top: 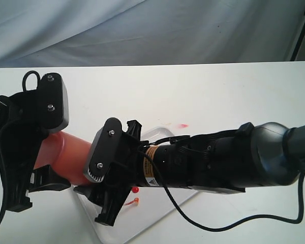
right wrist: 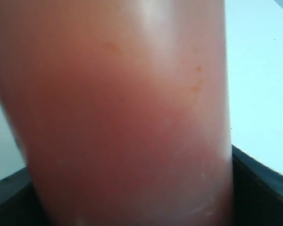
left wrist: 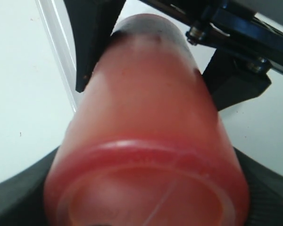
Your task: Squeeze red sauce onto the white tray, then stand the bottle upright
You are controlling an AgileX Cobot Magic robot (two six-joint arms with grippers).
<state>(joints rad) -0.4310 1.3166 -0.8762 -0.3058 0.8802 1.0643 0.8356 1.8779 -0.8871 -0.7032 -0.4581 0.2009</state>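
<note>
Picturing the bottle (top: 66, 155) for me: where is it sitting?

It is hanging tilted in the air, its orange-red body running from the left down toward the middle. Its red nozzle (top: 135, 189) is pointing down over the white tray (top: 155, 131), with the small tip cap (top: 138, 201) dangling just beside it.

What is holding it?

Both arms. The left gripper (top: 51, 152) is clasping the bottle near its base, fingers pressing on each side. The right gripper (top: 94, 178), reaching in from the right, is gripping the body nearer the nozzle, fingers closed against it.

Is any sauce showing outside it?

A faint smear of red sauce (top: 183, 125) is lying near the tray's far corner; I cannot tell whether it is sitting on the tray or on the white table (top: 234, 86).

Anything around?

A black cable (top: 229, 222) is trailing from the right arm, and grey cloth (top: 142, 30) is hanging behind the table.
</note>
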